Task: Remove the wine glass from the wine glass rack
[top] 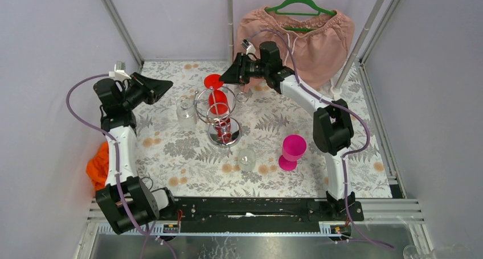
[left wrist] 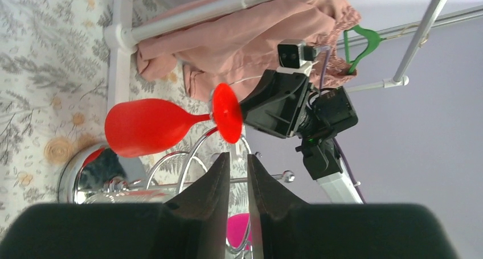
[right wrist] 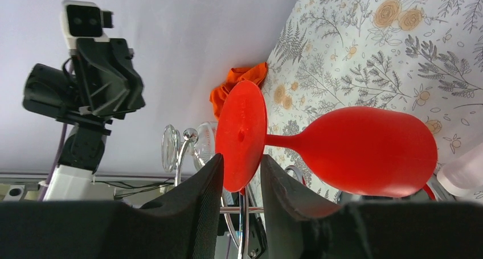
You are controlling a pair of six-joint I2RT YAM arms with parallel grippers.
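The chrome wine glass rack [top: 219, 122] stands mid-table, with a round mirror base and a ring of wire hooks. A red wine glass [top: 218, 102] hangs upside down in it, foot [top: 212, 79] on top. My right gripper [top: 224, 77] is at the rack's far side. In the right wrist view its fingers [right wrist: 241, 156] close on the rim of the red foot [right wrist: 242, 131], and the bowl [right wrist: 364, 151] lies to the right. My left gripper [top: 168, 87] hovers left of the rack, shut and empty. In the left wrist view [left wrist: 238, 155] it sits just below the red glass [left wrist: 145, 127].
A clear glass [top: 186, 112] is at the rack's left side and another [top: 246, 156] stands in front of the rack. A magenta cup [top: 292, 151] stands at the right. An orange cloth [top: 98, 165] lies at the left edge. A pink garment [top: 296, 37] hangs on a green hanger behind.
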